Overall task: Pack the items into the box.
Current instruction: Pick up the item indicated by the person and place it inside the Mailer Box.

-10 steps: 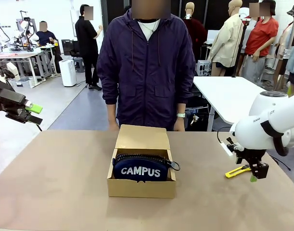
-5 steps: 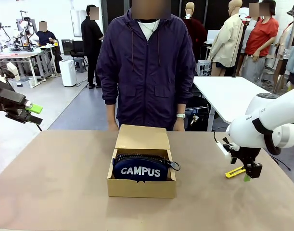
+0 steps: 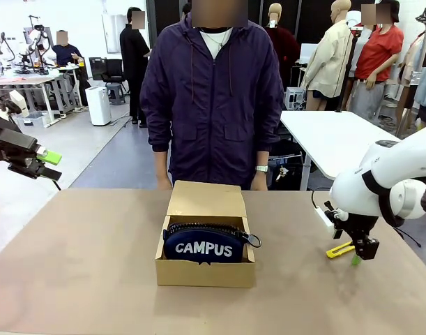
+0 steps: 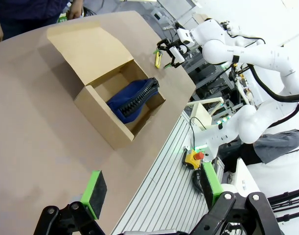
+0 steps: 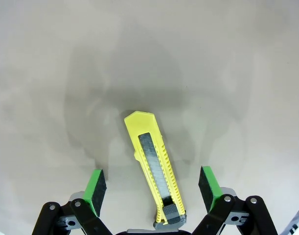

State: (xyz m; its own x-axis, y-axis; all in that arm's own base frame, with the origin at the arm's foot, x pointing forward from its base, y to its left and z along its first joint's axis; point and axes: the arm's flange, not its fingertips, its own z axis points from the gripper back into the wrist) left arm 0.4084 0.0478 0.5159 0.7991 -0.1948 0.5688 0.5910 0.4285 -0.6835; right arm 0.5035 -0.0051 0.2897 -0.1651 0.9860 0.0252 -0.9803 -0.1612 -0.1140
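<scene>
Front: pouch (image 3: 203, 246) bottom half hidden behind box (image 3: 204, 273) front wall; whatever's under it can't be seen. Person's hands (image 3: 260, 183) visible on either side of flap (image 3: 206, 199). Knife (image 3: 337, 249) far end covered by right jaws, too small for detail. Left arm (image 3: 10, 148) cut by left edge, right arm (image 3: 387, 185) by right edge.
Left wrist: pouch print faces away, its far side behind box wall.
Right wrist: knife tail tucks under the jaws' base at bottom edge.
</scene>
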